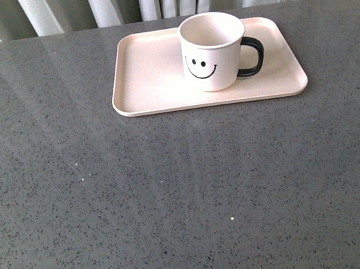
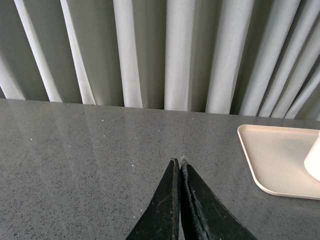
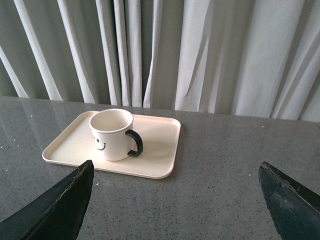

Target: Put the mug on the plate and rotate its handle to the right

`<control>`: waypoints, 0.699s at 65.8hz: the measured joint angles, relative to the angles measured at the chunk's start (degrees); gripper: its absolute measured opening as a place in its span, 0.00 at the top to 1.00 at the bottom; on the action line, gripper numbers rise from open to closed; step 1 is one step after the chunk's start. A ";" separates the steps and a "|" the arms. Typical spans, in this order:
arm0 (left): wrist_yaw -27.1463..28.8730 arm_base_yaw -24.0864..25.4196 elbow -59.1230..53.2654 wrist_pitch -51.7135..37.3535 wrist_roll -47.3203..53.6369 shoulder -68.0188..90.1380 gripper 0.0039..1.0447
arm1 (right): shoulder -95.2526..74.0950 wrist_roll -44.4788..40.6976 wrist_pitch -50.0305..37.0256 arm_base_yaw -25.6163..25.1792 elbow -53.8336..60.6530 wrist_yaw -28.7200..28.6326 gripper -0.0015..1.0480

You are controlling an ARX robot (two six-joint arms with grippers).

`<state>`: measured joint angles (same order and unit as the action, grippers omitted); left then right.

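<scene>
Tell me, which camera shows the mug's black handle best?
The front view: the handle appears as a whole loop, sticking out to the right of the mug on the plate. The right wrist view shows it smaller and foreshortened. The left wrist view catches only a sliver of the mug's white side, no handle.

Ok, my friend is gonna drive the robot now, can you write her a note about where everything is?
The left gripper is shut and empty, above the table beside the plate.
The right gripper is open and empty, short of the plate.
The mug stands upright on the plate, its handle pointing right.
Done: both steps look finished.
Left: seemingly nothing.
</scene>
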<state>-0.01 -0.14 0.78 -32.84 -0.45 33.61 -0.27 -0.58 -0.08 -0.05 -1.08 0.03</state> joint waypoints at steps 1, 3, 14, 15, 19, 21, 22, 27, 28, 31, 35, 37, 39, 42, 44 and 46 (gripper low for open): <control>0.00 0.00 0.00 0.35 0.00 -0.37 0.99 | 0.00 0.00 0.00 0.00 0.00 0.00 0.09; 0.00 0.00 0.00 1.33 0.00 -1.46 0.99 | 0.00 0.00 0.00 0.00 0.00 0.00 0.09; 0.00 0.00 -0.02 6.84 0.00 -7.45 0.99 | 0.00 0.00 0.00 0.00 0.00 0.00 0.09; 0.00 0.00 -0.02 7.37 0.00 -8.00 0.99 | 0.00 0.00 0.00 0.00 0.00 0.00 0.09; 0.00 0.00 -0.02 9.81 0.00 -10.51 0.99 | 0.00 0.00 0.00 0.00 0.00 0.00 0.09; 0.00 0.00 -0.02 10.64 0.00 -11.32 0.99 | 0.00 0.00 0.00 0.00 0.00 -0.02 0.09; 0.00 0.00 -0.02 11.15 0.00 -11.82 0.99 | 0.00 0.00 0.00 0.00 0.00 -0.02 0.09; 0.00 0.00 -0.02 13.27 0.00 -14.10 0.99 | 0.00 0.00 0.00 0.00 0.00 -0.02 0.09; 0.00 0.00 -0.02 13.51 0.00 -14.32 0.99 | 0.00 0.00 0.00 0.00 0.00 -0.02 0.09; 0.00 0.00 -0.02 14.60 0.00 -15.43 0.99 | 0.00 0.00 0.00 0.00 0.00 -0.02 0.09; 0.00 0.00 -0.02 15.89 0.00 -16.68 0.99 | 0.00 0.00 0.00 0.00 0.00 0.00 0.09; 0.00 0.00 -0.02 16.50 0.00 -17.31 0.99 | 0.00 0.00 0.00 0.00 0.00 0.00 0.09; 0.00 0.00 -0.02 17.07 0.00 -17.90 0.99 | 0.00 0.00 0.00 0.00 0.00 -0.02 0.09; 0.00 0.00 -0.02 17.99 0.00 -18.82 0.99 | 0.00 0.00 0.00 0.00 0.00 0.00 0.09; 0.00 0.00 -0.02 18.49 0.00 -19.32 0.99 | 0.00 0.00 0.00 0.00 0.00 0.00 0.09; 0.00 0.00 -0.02 19.02 0.00 -19.87 0.99 | 0.00 0.00 0.00 0.00 0.00 0.00 0.09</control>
<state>-0.01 -0.14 0.75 -13.82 -0.45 13.74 -0.27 -0.58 -0.08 -0.05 -1.08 0.03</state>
